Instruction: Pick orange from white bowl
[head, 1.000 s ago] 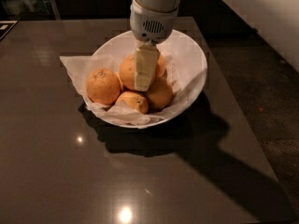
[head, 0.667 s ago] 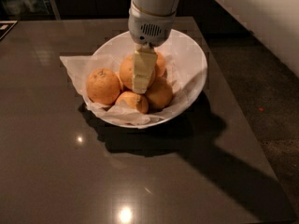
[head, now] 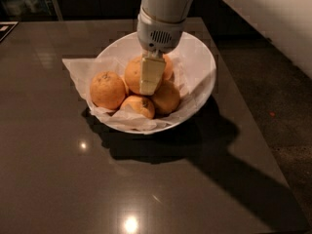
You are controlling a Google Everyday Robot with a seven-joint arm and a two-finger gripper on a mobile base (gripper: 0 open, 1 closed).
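Because the orange (head: 132, 74) sits highest among the other oranges (head: 107, 90) in the white bowl (head: 207, 62), toward the far edge of the table (head: 58, 169), your pincer (head: 148, 84) hangs straight down onto it from above. Whether it is apart or clamped, you cannot tell. The crinkled paper (head: 78, 67) keeps the fruit from rolling.

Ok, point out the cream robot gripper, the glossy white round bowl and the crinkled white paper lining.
cream robot gripper (head: 148, 87): camera view, lower tip, down among the oranges (head: 165, 97).
glossy white round bowl (head: 212, 67): camera view, bare right rim.
crinkled white paper lining (head: 77, 69): camera view, left corner overhanging the rim.
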